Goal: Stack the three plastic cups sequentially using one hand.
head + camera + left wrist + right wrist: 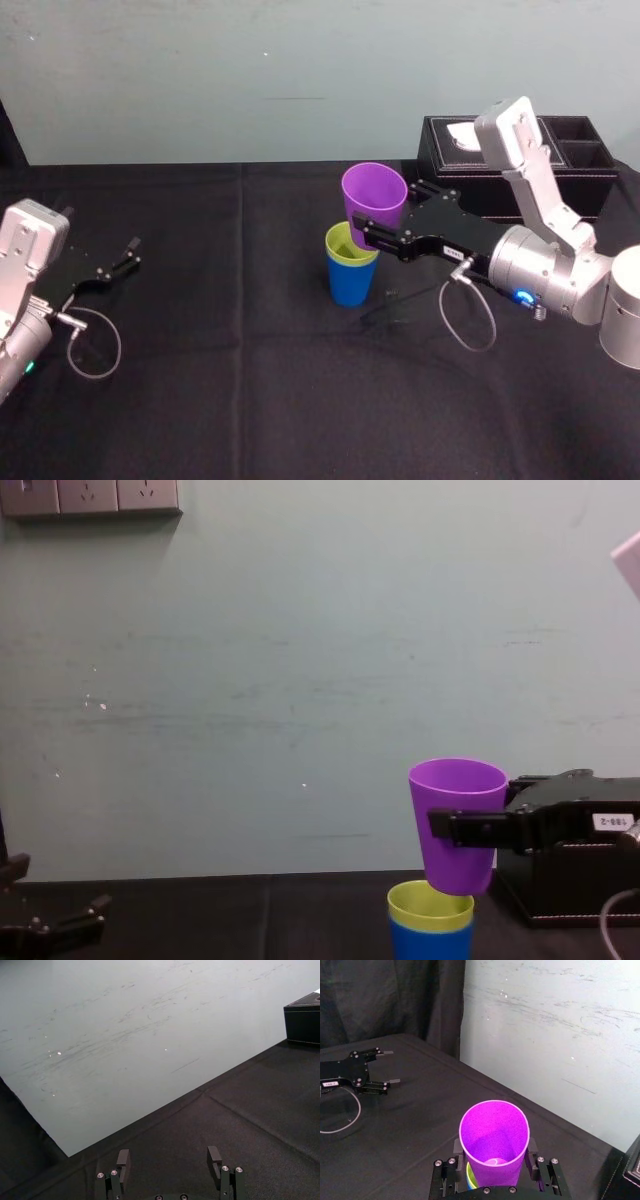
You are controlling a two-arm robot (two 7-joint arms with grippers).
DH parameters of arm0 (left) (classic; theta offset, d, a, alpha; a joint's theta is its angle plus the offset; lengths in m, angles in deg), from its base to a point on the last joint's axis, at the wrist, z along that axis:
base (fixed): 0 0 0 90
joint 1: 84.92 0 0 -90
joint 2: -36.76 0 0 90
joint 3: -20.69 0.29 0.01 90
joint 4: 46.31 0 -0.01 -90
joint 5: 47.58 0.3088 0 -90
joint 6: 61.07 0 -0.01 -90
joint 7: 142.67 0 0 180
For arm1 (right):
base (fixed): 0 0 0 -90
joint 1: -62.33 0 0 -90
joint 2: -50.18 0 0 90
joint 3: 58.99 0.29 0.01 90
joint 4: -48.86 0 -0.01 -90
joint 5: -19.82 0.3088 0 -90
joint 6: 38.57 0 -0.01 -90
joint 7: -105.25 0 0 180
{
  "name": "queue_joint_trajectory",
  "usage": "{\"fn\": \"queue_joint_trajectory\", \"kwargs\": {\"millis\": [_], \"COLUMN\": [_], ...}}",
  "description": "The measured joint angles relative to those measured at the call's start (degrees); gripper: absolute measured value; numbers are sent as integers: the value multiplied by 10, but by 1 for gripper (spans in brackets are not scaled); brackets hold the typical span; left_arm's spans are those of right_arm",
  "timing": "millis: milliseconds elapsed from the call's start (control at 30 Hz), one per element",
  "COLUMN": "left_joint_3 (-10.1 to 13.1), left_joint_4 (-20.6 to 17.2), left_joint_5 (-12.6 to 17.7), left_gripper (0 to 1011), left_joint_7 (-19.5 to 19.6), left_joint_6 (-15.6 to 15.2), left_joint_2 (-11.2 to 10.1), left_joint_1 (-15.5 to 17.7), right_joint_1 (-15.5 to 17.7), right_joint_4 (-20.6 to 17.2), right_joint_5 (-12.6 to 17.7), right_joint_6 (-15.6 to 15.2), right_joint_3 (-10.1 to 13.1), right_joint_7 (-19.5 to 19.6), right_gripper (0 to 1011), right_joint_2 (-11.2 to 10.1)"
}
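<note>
My right gripper (385,213) is shut on the purple cup (374,200), with one finger on each side of its body (494,1142). The cup is upright, and its base is level with the rim of the lime-green cup (430,907). That cup sits nested inside the blue cup (351,283), which stands on the black cloth at mid-table. In the chest view the purple cup (458,820) hangs slightly right of the stack's centre. My left gripper (125,255) rests far to the left, open with nothing between its fingers (123,1159).
A black tissue box (520,150) stands at the back right, just behind the right arm. A pale wall runs along the far edge of the table. Bare black cloth lies between the stack and the left gripper.
</note>
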Motion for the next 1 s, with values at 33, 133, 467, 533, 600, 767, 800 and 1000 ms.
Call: {"fn": "queue_joint_trajectory", "kwargs": {"millis": [33, 133, 467, 533, 600, 767, 800, 1000], "left_joint_3": [0, 0, 0, 0, 0, 0, 0, 0], "left_joint_4": [0, 0, 0, 0, 0, 0, 0, 0], "left_joint_5": [0, 0, 0, 0, 0, 0, 0, 0], "left_gripper": [1010, 1010, 1010, 1010, 1010, 1010, 1010, 1010], "left_joint_7": [0, 0, 0, 0, 0, 0, 0, 0], "left_joint_6": [0, 0, 0, 0, 0, 0, 0, 0], "left_joint_2": [0, 0, 0, 0, 0, 0, 0, 0], "left_joint_1": [0, 0, 0, 0, 0, 0, 0, 0], "right_joint_1": [-1, -6, -14, -15, -15, -17, -17, -21], "right_joint_4": [2, 8, 19, 19, 20, 27, 27, 38], "right_joint_5": [-1, -4, -12, -12, -13, -16, -16, -17], "right_joint_6": [0, -2, -4, -4, -4, -4, -4, -3], "right_joint_3": [-1, -5, -11, -11, -12, -14, -14, -16], "right_joint_7": [0, -4, -9, -10, -10, -13, -13, -15], "right_gripper": [722, 722, 722, 722, 722, 722, 722, 722], "right_joint_2": [1, 6, 15, 16, 17, 21, 21, 25]}}
